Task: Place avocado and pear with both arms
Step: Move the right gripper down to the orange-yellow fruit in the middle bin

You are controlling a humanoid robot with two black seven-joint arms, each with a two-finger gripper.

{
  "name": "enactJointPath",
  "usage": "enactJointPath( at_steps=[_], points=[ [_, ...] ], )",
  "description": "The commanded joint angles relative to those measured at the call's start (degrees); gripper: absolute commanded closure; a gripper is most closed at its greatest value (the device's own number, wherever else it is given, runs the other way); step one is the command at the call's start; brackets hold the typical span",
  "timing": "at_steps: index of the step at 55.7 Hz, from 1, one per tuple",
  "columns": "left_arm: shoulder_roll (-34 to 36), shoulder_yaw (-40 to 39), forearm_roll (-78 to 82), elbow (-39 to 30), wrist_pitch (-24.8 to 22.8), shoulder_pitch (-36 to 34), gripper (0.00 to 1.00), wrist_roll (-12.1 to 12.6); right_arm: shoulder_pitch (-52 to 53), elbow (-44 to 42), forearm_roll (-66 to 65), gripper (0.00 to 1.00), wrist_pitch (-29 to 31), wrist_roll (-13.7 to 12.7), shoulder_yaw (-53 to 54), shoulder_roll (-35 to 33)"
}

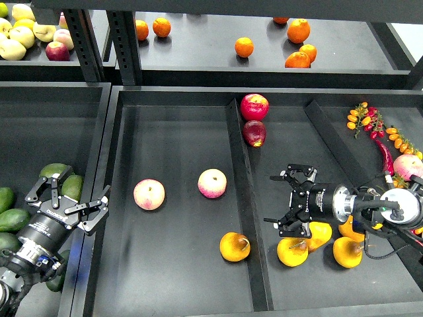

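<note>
Head view of a black shelf tray (172, 290) split by a central divider (248, 198) into 2 compartments.

Your left gripper (74, 198) hovers at the tray's left edge with its 2 fingers spread and nothing between them. It sits just beside a cluster of green avocados (63, 179) in the neighbouring left bin. The avocado of the task cannot be told apart from the others in that cluster; a darker one (12, 220) lies near the bin's left edge.

Your right gripper (281, 199) reaches over the right compartment with its fingers apart and empty, pointing toward the divider.

The pear (234, 247) rests in the left compartment, near the tray's front edge and just beside the divider, its dark stem turned right.

2 pale pink peaches (149, 194) (212, 183) lie mid-compartment, well apart from the pear.

4 similar yellow fruits (293, 252) lie under and beside your right gripper in the right compartment.

2 red apples (254, 106) (254, 133) sit against the divider near the tray's back edge, touching each other.

Oranges (244, 47) rest on the upper shelf.
</note>
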Motion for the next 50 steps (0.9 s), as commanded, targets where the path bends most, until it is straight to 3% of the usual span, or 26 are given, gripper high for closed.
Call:
enactJointPath(
  at_steps=[1,50],
  points=[
    [0.0,-0.1,0.0,-0.4,0.0,0.6,0.01,0.0,0.6,-0.6,-0.8,0.0,0.1,0.0,-3.6,1.1],
    [0.0,1.2,0.0,-2.3,0.0,2.7,0.01,0.0,-1.3,-14.8,-4.3,0.0,0.2,0.0,-11.0,15.5]
  ],
)
